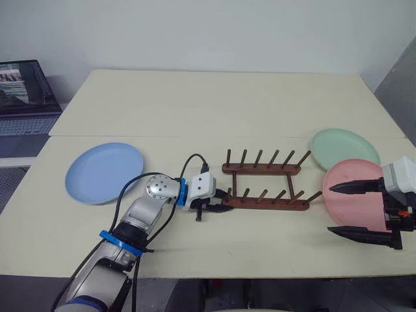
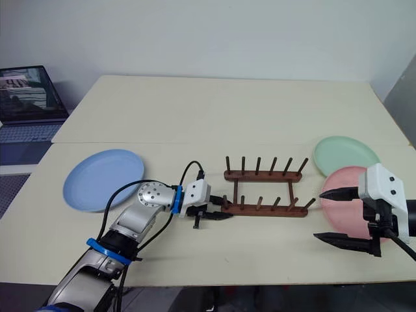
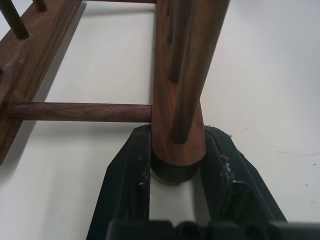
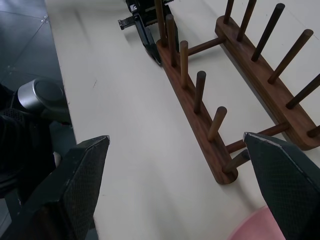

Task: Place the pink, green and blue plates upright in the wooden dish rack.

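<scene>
Right now your left hand [image 1: 209,207] is clamped on the near rail of the wooden dish rack [image 1: 265,188] at its left end; the left wrist view shows both black fingers [image 3: 131,175] pressed against the rail's rounded tip. Your right hand [image 2: 338,216] hangs with its jaws spread wide and nothing in them, over the near edge of the pink plate [image 1: 356,190].

All three plates lie flat on the tabletop [image 1: 214,104]: pink just right of the rack, the green plate [image 1: 343,147] touching it from behind, the blue plate [image 1: 104,172] well off to the left. No slot is filled yet.

Watch the rack first. You hold only one rail end, so any pull or twist from that wrist would likely swing the whole rack and could knock its far end into the pink plate. Also, the pink plate lies flat and shallow, so the wide jaws may skid over its rim or push it against the green one instead of catching it.
</scene>
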Robot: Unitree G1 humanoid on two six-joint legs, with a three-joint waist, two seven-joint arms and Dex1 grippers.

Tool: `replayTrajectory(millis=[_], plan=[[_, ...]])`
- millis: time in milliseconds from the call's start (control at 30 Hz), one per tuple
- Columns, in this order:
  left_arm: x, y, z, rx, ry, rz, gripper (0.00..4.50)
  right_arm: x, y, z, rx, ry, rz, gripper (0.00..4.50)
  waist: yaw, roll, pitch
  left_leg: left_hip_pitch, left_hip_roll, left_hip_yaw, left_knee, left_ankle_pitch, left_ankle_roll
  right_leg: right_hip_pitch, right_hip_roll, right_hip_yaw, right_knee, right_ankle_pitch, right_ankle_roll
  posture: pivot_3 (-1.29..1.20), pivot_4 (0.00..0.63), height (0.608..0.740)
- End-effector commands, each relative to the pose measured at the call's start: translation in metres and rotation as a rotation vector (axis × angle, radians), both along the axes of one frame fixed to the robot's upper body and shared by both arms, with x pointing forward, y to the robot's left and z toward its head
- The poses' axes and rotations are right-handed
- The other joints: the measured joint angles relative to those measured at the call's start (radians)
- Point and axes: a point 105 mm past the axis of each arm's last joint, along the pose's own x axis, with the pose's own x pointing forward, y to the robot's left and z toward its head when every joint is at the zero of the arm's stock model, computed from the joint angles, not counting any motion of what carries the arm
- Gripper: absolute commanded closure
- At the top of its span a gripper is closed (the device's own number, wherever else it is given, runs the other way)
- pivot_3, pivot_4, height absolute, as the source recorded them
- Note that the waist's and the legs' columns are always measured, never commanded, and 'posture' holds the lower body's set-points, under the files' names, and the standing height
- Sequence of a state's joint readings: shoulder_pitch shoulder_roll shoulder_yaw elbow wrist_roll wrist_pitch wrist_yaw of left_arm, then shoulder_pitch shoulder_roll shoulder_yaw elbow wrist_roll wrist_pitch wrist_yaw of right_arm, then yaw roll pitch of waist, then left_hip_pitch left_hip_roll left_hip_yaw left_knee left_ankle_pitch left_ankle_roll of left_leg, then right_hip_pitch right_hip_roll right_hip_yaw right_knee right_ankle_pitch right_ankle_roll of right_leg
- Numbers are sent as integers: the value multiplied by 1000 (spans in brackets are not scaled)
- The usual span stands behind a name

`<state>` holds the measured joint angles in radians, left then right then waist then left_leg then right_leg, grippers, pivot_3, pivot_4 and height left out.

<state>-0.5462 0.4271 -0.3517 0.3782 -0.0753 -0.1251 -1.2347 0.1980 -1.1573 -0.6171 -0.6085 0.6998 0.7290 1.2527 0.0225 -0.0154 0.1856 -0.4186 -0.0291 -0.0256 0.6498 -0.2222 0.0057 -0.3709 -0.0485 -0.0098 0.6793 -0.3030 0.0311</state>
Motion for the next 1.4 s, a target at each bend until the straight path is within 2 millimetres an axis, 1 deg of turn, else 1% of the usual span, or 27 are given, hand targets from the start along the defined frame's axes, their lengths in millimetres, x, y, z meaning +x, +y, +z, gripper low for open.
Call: replayTrajectory(millis=[33,200,267,333,400,467,533,600,667,733,767,833,900,967,1067,1100,1167,1200,1267,1333,1400], plan=[[7,2,5,1,-47,1,2508,-1,1,7,-17,-49,11,0,0,0,0,0,0,0,0,0,0,0,0,0,0,0,0,0,150,740],[16,11,16,-25,-60,41,1125,1,1,6,-18,-49,12,0,0,0,0,0,0,0,0,0,0,0,0,0,0,0,0,0,150,740],[15,16,21,-25,-80,44,614,1,1,6,-18,-50,13,0,-1,0,0,0,0,0,0,0,0,0,0,0,0,0,0,0,150,740],[12,28,30,-36,-84,68,130,2,1,6,-24,-56,11,0,-2,0,0,0,0,0,0,0,0,0,0,0,0,0,0,0,150,740],[11,49,42,-51,-83,143,130,5,-1,6,-35,-77,-2,0,-6,0,0,0,0,0,0,0,0,0,0,1,0,0,0,0,150,740],[8,69,50,-41,-77,214,130,9,-4,3,-60,-97,-23,0,-9,0,0,0,1,0,-1,0,0,-1,0,1,0,0,0,0,150,740],[1,83,57,-35,-61,264,130,14,-7,1,-76,-118,-45,0,-9,0,0,0,1,0,-1,0,0,-1,0,0,1,0,0,0,150,740],[-11,93,65,-35,-39,285,130,20,-10,-1,-80,-136,-60,0,-9,0,0,1,1,0,-1,0,0,0,0,1,0,0,0,0,150,740],[-26,96,68,-26,-7,276,130,24,-9,-2,-84,-134,-64,0,-10,0,0,1,1,0,-1,0,0,0,-1,1,0,0,0,0,150,740],[-45,93,64,7,39,239,488,20,-3,-7,-82,-91,-14,0,-9,0,0,1,1,0,-1,0,0,0,-1,1,0,0,0,0,150,740],[-55,89,57,30,60,212,668,17,0,-12,-87,-73,18,172,-7,0,0,1,1,0,-1,0,0,0,-1,1,-1,0,0,0,150,740],[-69,80,45,50,97,182,1277,13,6,-22,-103,-46,59,617,-4,0,0,1,1,0,-2,0,0,0,-1,1,-1,0,-1,0,150,740],[-78,73,35,55,124,172,1917,11,9,-30,-113,-34,81,1334,0,0,0,1,1,0,-2,0,0,0,-2,1,-2,-1,-1,0,150,740],[-81,64,26,43,142,174,2539,10,9,-39,-124,-27,83,2073,2,0,0,1,1,0,-2,0,0,0,-2,1,-1,-1,-1,0,150,740],[-73,51,19,-28,166,238,3495,12,7,-53,-169,-27,60,3213,2,0,0,1,1,0,-2,0,0,0,-2,1,-1,-1,-1,0,150,740],[-71,47,13,-22,166,242,3831,12,7,-59,-186,-25,57,3651,1,0,0,1,1,0,-1,0,0,0,-2,1,-1,-1,-1,0,150,740],[-67,36,2,-19,159,243,4445,17,12,-70,-184,-37,28,4351,1,-1,0,1,1,0,-1,0,0,0,-1,1,-1,-1,-1,0,150,740],[-66,30,-1,-21,162,240,4493,19,15,-73,-178,-44,18,4468,1,-1,0,1,1,0,-1,0,0,1,-1,1,-1,-1,-1,0,150,740],[-60,19,-4,-37,162,242,4493,25,21,-79,-172,-58,-1,4468,1,-1,0,1,1,0,-1,0,0,0,-1,1,-1,-1,-1,0,150,740],[-55,12,-5,-46,154,245,4493,28,25,-83,-171,-66,-11,4468,0,-1,0,1,1,0,-1,0,0,0,-1,1,0,-1,-1,0,150,740],[-45,7,-6,-54,129,272,4493,34,28,-86,-167,-77,-35,4468,0,-1,0,1,1,0,-1,0,0,0,0,1,0,-1,-1,0,150,740]])
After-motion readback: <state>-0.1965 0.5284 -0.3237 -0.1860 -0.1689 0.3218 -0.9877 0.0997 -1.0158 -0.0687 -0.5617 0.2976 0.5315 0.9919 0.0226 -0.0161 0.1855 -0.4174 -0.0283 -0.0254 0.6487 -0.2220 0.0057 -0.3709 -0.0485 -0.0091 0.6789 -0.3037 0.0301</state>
